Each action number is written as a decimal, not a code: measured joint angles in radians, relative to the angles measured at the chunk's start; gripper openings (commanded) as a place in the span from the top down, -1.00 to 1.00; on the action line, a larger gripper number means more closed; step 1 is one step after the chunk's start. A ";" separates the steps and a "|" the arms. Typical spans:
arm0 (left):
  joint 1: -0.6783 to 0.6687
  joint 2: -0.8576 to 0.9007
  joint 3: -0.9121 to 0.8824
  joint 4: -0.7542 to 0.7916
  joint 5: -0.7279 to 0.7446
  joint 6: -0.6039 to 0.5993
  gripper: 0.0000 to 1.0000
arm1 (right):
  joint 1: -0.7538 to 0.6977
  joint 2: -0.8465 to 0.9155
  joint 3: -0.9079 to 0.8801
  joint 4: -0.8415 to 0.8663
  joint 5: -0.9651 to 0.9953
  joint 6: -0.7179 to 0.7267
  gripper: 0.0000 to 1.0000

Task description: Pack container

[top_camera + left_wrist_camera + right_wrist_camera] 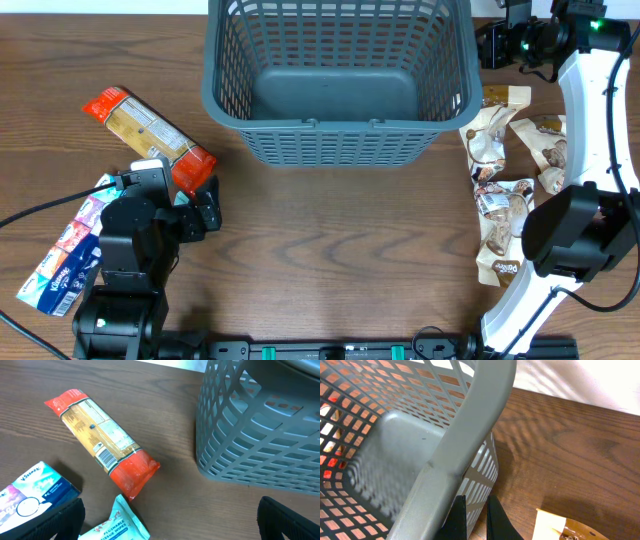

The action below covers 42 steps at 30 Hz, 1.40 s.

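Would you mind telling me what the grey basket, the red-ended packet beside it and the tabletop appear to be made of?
Grey basket: moulded plastic, matte, judging by its uniform lattice walls.
Red-ended packet: glossy plastic film, crimped ends, printed label.
Tabletop: dark wood or wood-look laminate; grain shows, which one is unclear.

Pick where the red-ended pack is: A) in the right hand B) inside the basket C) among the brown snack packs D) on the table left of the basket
D: the red-ended pack lies flat on the table, left of the container and outside it.
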 measured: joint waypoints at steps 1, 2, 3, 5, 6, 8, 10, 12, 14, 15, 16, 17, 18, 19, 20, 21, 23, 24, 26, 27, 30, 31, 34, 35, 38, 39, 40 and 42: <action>0.000 0.000 0.000 0.000 0.000 0.000 -0.97 | 0.000 0.000 0.000 0.000 -0.001 0.000 0.97; 0.000 0.000 0.000 0.000 0.000 0.000 -0.97 | 0.000 0.000 0.000 -0.001 -0.002 0.000 0.97; 0.000 0.000 0.000 0.000 0.000 0.000 -0.97 | 0.000 0.000 0.000 -0.002 -0.002 -0.001 0.98; 0.000 0.000 0.000 0.000 0.000 0.000 -0.97 | 0.000 0.000 0.000 -0.005 -0.007 -0.004 0.97; 0.000 0.000 0.000 0.000 0.000 0.000 -0.97 | 0.000 0.000 0.000 -0.006 -0.011 -0.005 0.98; 0.000 0.000 0.000 0.000 0.000 0.000 -0.97 | 0.000 0.000 0.000 -0.006 -0.018 -0.008 0.97; 0.000 0.000 0.000 0.000 0.000 0.000 -0.97 | 0.000 0.000 0.000 -0.007 -0.023 -0.008 0.98; 0.000 0.000 0.000 -0.001 0.000 0.000 -0.97 | 0.000 0.000 0.000 -0.011 -0.027 -0.013 0.97; 0.000 0.000 0.000 -0.004 0.000 0.000 -0.97 | 0.000 0.000 0.000 -0.018 -0.036 -0.023 0.97; 0.000 0.000 0.000 -0.005 0.000 0.000 -0.97 | 0.000 0.000 0.000 -0.018 -0.039 -0.025 0.97; 0.000 0.000 0.000 -0.006 0.000 0.000 -0.97 | 0.000 0.000 0.000 -0.018 -0.042 -0.026 0.98; 0.000 0.000 0.000 -0.007 0.000 0.000 -0.97 | 0.000 0.000 0.000 -0.019 -0.044 -0.027 0.97; 0.000 0.000 0.000 -0.007 0.000 0.000 -0.97 | 0.000 0.000 0.000 -0.019 -0.045 -0.027 0.97; 0.000 0.000 0.000 -0.007 0.000 0.000 -0.97 | 0.000 0.000 0.000 -0.021 -0.047 -0.029 0.97; 0.000 0.000 0.000 -0.007 0.000 0.000 -0.97 | 0.000 0.000 0.000 -0.022 -0.048 -0.030 0.98; 0.000 0.000 0.000 -0.007 0.000 0.000 -0.97 | 0.000 0.000 0.000 -0.022 -0.049 -0.031 0.98; 0.000 0.000 0.000 -0.007 0.000 0.000 -0.97 | 0.000 0.000 0.000 -0.022 -0.054 -0.034 0.98; 0.000 0.000 0.000 -0.007 0.000 0.000 -0.97 | 0.000 0.000 0.000 -0.023 -0.055 -0.034 0.98; 0.000 0.000 0.000 -0.007 0.000 0.000 -0.97 | 0.000 0.000 0.000 -0.021 -0.055 -0.037 0.96; 0.000 0.000 0.000 -0.007 0.000 0.000 -0.97 | 0.000 0.000 0.000 -0.020 -0.054 -0.037 0.92; 0.000 0.000 0.000 -0.007 0.000 0.000 -0.97 | 0.002 0.000 0.000 -0.016 -0.010 -0.020 0.69; 0.000 0.000 0.000 -0.007 0.000 0.000 -0.97 | 0.002 0.000 0.000 -0.016 0.014 -0.014 0.67; 0.000 0.000 0.000 -0.007 0.000 0.000 -0.97 | 0.004 0.000 0.000 -0.018 0.102 0.011 0.30; 0.000 0.000 0.000 -0.007 0.000 0.000 -0.97 | 0.004 0.000 0.000 -0.018 0.123 0.024 0.18; 0.000 0.000 0.000 -0.007 -0.002 0.000 -0.97 | 0.003 0.000 0.000 -0.019 0.183 0.041 0.09; 0.000 0.000 0.000 -0.007 -0.002 0.000 -0.97 | 0.001 0.000 0.000 -0.021 0.196 0.044 0.03; 0.000 0.000 0.000 -0.008 -0.002 0.000 -0.97 | -0.002 0.000 0.000 -0.026 0.204 0.051 -0.11; 0.000 0.000 0.000 -0.008 -0.003 0.000 -0.98 | -0.010 0.000 0.000 -0.037 0.217 0.061 -0.24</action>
